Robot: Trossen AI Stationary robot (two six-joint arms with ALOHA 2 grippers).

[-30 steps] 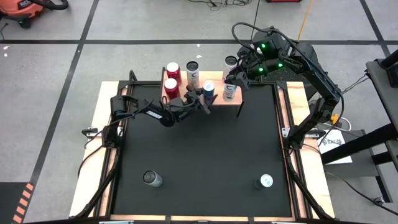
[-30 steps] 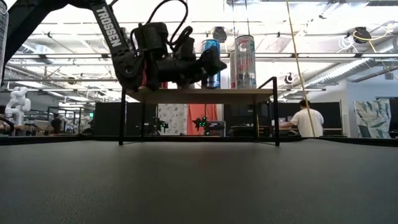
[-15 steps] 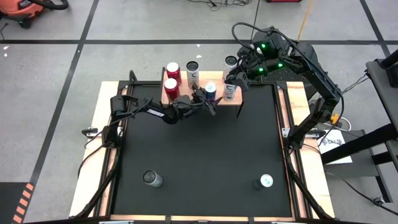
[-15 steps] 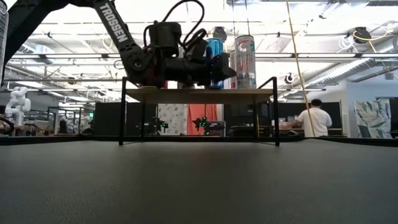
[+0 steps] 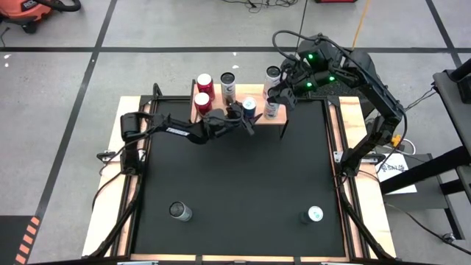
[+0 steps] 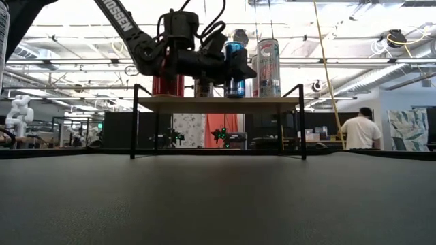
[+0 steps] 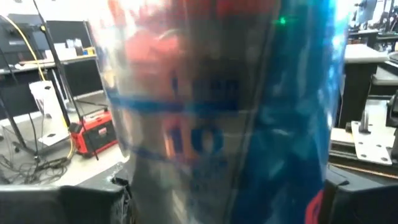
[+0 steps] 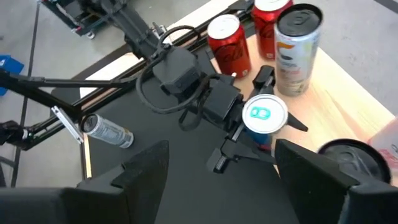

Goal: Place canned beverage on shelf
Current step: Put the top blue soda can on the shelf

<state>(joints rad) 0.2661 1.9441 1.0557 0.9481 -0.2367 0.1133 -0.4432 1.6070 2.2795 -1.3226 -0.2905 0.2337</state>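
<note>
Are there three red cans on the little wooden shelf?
No, the right wrist view shows only two red cans on the shelf, beside a silver can and a blue can.

In the left wrist view the blue can fills the picture, blurred and cut off, hiding the shelf between the left gripper's fingertips.

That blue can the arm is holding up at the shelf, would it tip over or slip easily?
The tall, slim blue metal can looks narrow for its height, so a sideways nudge could probably tip it. Its glossy wall seems smooth, so it might slip in the left gripper. On its side it would likely roll off the light wooden shelf.
</note>
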